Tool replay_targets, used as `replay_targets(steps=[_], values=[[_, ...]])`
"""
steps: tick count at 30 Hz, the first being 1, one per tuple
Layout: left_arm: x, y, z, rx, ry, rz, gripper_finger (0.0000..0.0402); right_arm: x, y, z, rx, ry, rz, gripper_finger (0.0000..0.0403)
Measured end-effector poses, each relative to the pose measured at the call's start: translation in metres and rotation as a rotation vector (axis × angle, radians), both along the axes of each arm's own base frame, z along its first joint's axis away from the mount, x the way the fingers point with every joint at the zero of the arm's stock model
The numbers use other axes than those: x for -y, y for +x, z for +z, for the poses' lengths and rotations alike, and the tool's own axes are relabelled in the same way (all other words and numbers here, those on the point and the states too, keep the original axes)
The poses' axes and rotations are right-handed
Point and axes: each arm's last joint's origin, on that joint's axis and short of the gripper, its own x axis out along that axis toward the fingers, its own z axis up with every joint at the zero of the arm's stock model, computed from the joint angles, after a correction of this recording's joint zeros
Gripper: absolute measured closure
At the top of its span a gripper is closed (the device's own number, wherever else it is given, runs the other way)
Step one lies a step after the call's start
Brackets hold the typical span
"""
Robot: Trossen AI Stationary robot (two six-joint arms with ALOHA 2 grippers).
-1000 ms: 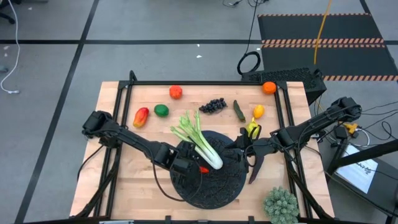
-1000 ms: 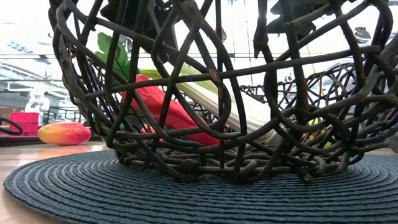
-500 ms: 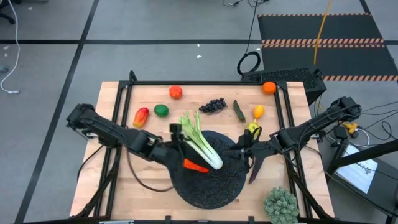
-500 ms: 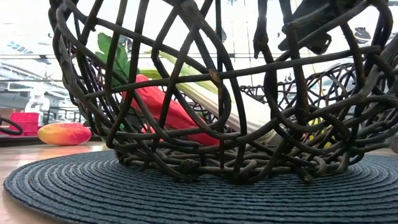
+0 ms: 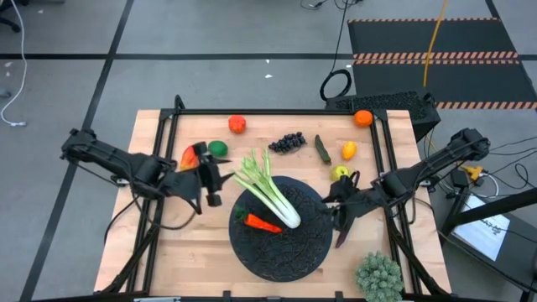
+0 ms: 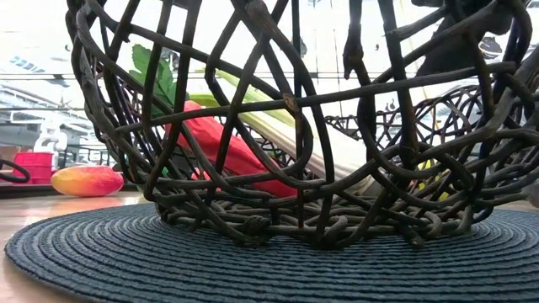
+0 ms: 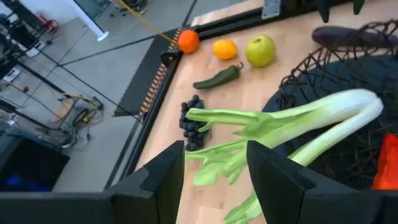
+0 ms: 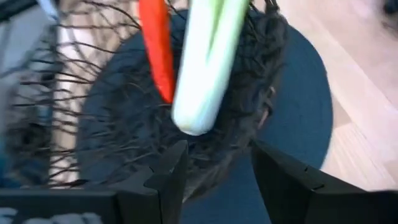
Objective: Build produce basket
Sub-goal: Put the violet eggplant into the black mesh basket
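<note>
Backing off to the table's left side, my left gripper has left the basket and now hangs empty, fingers spread, just beside the red-yellow mango and the green lime. That leaves the carrot lying inside the basket next to the leek, whose leafy top sticks out over the rim.

From here I judge the next pick to be the eggplant by my right gripper. I would drop straight over the eggplant, line the fingers across its narrow width, and close gently so it does not roll.

Further along the back edge sit the tomato, grapes, pickle, a lemon, and an orange.

My right gripper moves by the basket's right rim, fingers spread and holding nothing, next to the yellow-green fruit. I would keep it clear of the rim while it carries its load in.
</note>
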Motion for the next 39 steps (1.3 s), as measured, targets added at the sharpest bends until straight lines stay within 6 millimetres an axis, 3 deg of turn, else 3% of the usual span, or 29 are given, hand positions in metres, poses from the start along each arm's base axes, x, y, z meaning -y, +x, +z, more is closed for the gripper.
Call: replay_targets(steps=[6, 14, 22, 34, 39], values=[[-0.005, -0.012, -0.001, 0.043, -0.073, 0.015, 0.0224, 0.003, -0.016, 0.007, -0.043, 0.01, 0.148, 0.0229], [-0.004, -0.01, -0.015, -0.01, -0.055, 0.008, 0.0224, 0.005, -0.027, -0.017, -0.316, -0.285, 0.47, 0.0229], [-0.003, -0.011, -0.015, -0.002, -0.075, 0.01, 0.0224, -0.004, -0.018, -0.036, -0.444, -0.261, 0.644, 0.0227], [-0.003, -0.011, -0.015, -0.001, -0.076, 0.011, 0.0224, -0.013, -0.009, -0.064, -0.586, -0.313, 0.911, 0.0136], [-0.003, -0.011, -0.015, -0.001, -0.076, 0.011, 0.0224, -0.014, -0.007, -0.076, -0.635, -0.349, 0.982, 0.0123]])
